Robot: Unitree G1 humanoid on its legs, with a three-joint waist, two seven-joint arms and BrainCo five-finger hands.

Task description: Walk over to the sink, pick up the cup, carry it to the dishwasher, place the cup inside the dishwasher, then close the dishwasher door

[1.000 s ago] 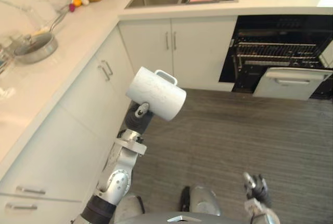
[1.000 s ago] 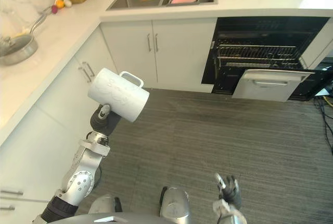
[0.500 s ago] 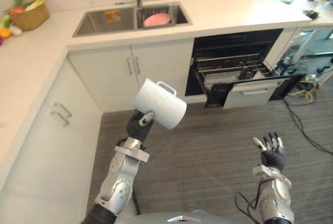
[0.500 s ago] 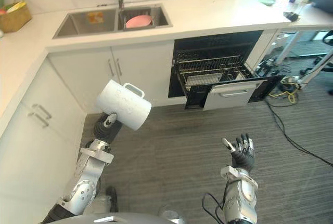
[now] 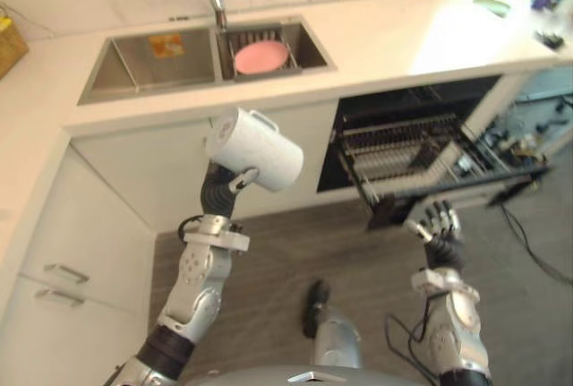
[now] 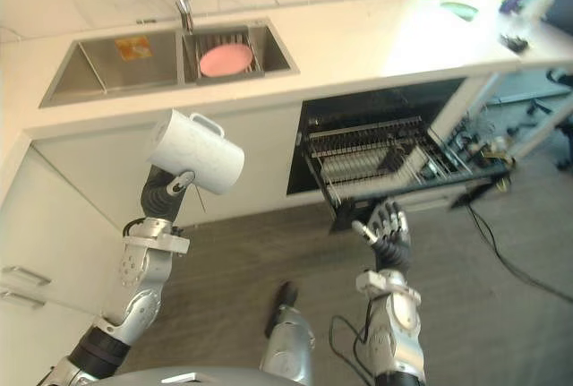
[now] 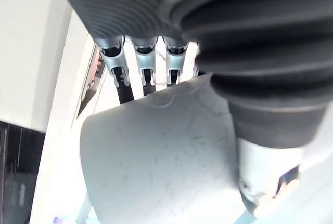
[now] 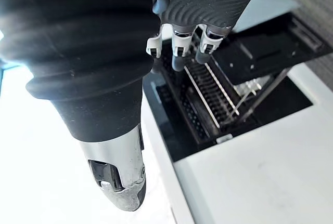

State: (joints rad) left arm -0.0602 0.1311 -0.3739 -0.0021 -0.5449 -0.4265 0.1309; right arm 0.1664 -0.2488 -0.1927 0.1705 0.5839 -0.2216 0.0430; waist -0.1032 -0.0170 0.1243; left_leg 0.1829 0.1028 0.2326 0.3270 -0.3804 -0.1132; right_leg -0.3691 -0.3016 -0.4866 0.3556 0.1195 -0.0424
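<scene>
In front of the cabinet below the sink (image 5: 134, 56), the left hand (image 5: 235, 185) holds the white cup (image 5: 255, 149) up in the air, tilted, with fingers and thumb curled round its wall. The right hand (image 5: 439, 225) hangs empty, fingers loosely spread, just before the open dishwasher (image 5: 421, 149) with its rack drawn out. A pink plate (image 5: 260, 56) lies in the sink basin nearer the dishwasher.

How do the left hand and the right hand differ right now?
The left hand is curled round the white cup, which is tipped on its side; the right hand is open and holds nothing. The left hand is in front of the cabinet under the sink; the right hand is by the dishwasher's pulled-out rack. Both reach toward the counter.
</scene>
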